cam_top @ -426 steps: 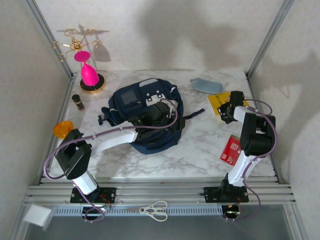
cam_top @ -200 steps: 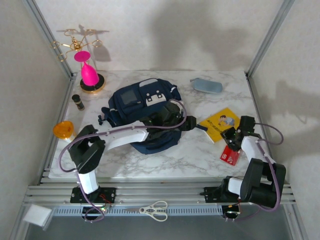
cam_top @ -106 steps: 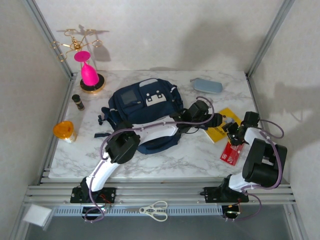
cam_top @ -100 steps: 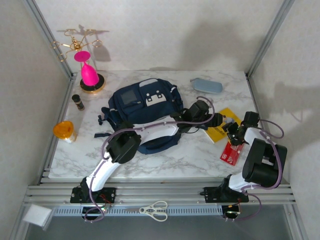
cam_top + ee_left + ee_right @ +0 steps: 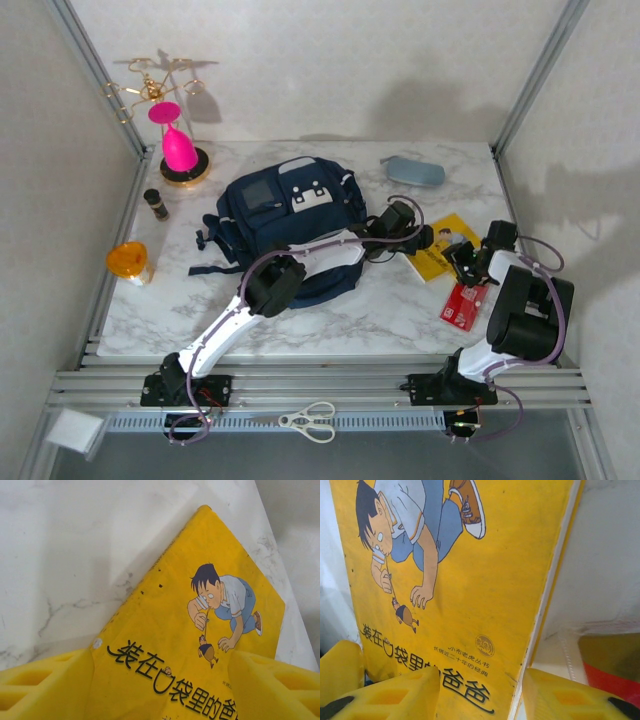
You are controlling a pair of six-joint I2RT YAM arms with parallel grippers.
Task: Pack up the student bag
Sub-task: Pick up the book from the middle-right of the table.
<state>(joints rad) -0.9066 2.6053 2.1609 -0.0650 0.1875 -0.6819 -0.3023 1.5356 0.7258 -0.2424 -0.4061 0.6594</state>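
Left end effector (image 5: pixel 424 238) first: fingers spread, low over the yellow picture book (image 5: pixel 200 550), with the cover showing between them in the wrist view and nothing pinched. Right end effector (image 5: pixel 463 256) comes at it from the other side, also spread. One finger is over the cover and the other is past the book's edge, above the marble surface (image 5: pixel 380 310), so I read no grip there either.

Both are on the same book, right of centre in the top view, and it lies flat as far as I can tell. Moving outward, there's a red packet (image 5: pixel 462 303) just below-right of the book and a grey-blue pouch (image 5: pixel 412 172) toward the upper right.

The student bag (image 5: pixel 285 210) sits centre-left, with the left arm reaching across its lower edge. Whether its mouth is open, I cannot make out.

My call: early days. I see nothing packed, and the book, packet and pouch all wait outside the bag.
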